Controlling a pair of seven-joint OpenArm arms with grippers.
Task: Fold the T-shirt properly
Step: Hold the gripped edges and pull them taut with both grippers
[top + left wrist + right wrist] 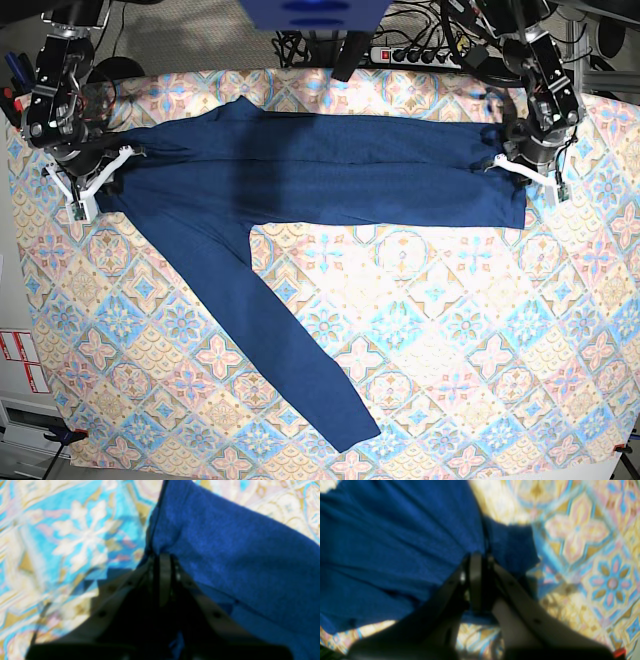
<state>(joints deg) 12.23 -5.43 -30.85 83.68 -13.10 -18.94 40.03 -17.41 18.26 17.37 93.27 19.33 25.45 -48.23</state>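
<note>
Presently, the T-shirt (300, 190) lies spread across the upper part of the tabletop (450, 330), which is covered by a patterned cloth of blue, pink and yellow tiles. The body of the garment forms a long horizontal band in the base view, folded over on itself lengthwise. One sleeve (290, 350) runs from the band diagonally toward 5 o'clock, its cuff ending near the lower edge of the tabletop.

The right gripper (92, 185) sits at the 9 o'clock end of the band. In the right wrist view, its jaws are clenched on a gathered edge of the fabric (480, 552), with creases radiating from the grip.

The left gripper (528, 172) sits at the 3 o'clock end of the band. In the left wrist view, its jaws are likewise closed on a pinched fold of the fabric (162, 552), the cloth draping away toward 3 o'clock.

Both wrist views are blurred. A power strip (415, 55) lies beyond the tabletop at 12 o'clock.
</note>
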